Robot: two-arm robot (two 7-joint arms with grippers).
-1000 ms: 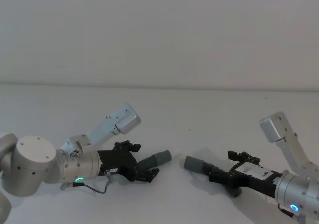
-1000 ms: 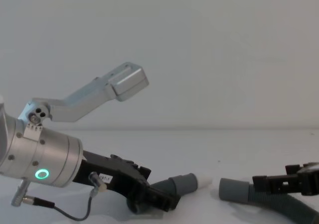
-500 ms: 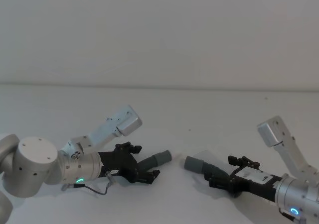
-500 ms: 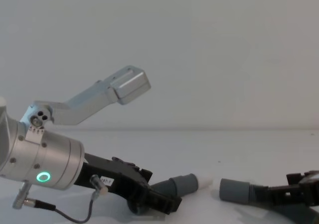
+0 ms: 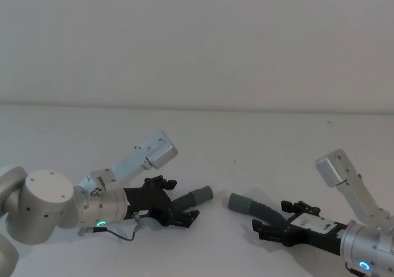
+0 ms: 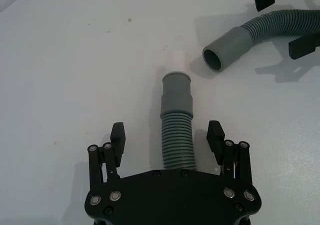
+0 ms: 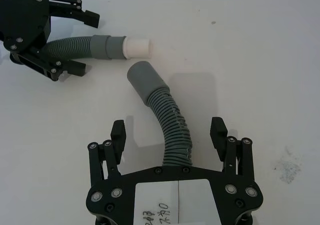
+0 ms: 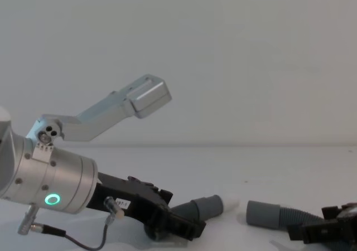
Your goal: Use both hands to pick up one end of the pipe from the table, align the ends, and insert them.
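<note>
The pipe lies in two pieces on the white table. My left gripper is open, its fingers either side of the short ribbed piece without touching it. That piece's grey cuff has a white tip pointing at the longer piece's open cuff a short gap away. My right gripper is also open, straddling the longer curved piece behind its cuff. In the head view the left gripper and right gripper sit low at the table, facing each other.
A thin black cable loops under the left wrist beside its green ring light. Each arm's silver camera bracket juts up above its gripper. Bare table stretches beyond the two cuffs to the back wall.
My right gripper has sunk toward the table, staying open around the longer piece. The left arm has shifted only slightly. The pipe pieces lie where they were.
</note>
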